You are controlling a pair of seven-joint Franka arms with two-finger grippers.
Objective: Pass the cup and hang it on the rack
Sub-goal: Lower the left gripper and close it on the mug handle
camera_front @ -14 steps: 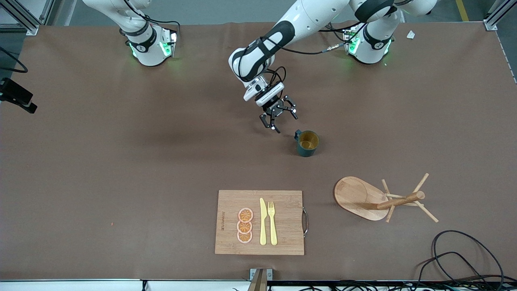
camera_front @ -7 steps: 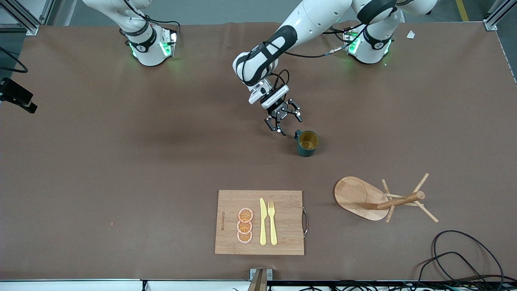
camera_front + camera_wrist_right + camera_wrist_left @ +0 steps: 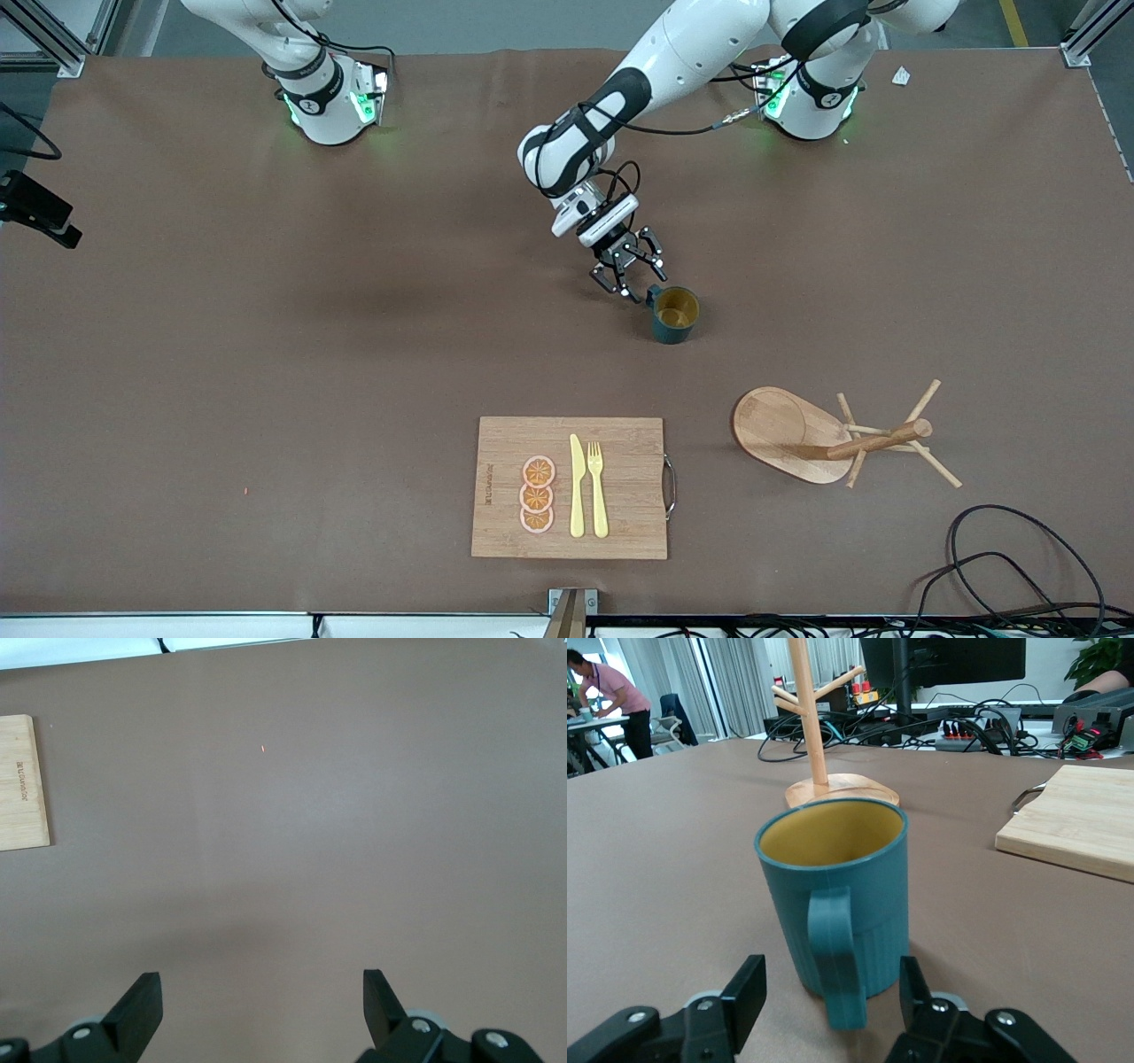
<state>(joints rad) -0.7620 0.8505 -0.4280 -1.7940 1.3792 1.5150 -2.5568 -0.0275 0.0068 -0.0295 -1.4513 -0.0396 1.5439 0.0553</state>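
The left hand sits low over the bench, its two fingers parted on either side of the cup's handle without touching it, so it is released and grasps nothing. The single cup stands upright on the bench directly ahead of this hand, handle turned toward it; its yellow inside looks empty. Farther out from the hand, nearer the front camera and toward the left arm's end, stands the one rack, upright on its oval base, nothing hung on its pegs. Also nearer the front camera lies one cutting board carrying three orange slices, one yellow knife and one yellow fork. The right hand waits over bare bench, fingers spread wide and empty.
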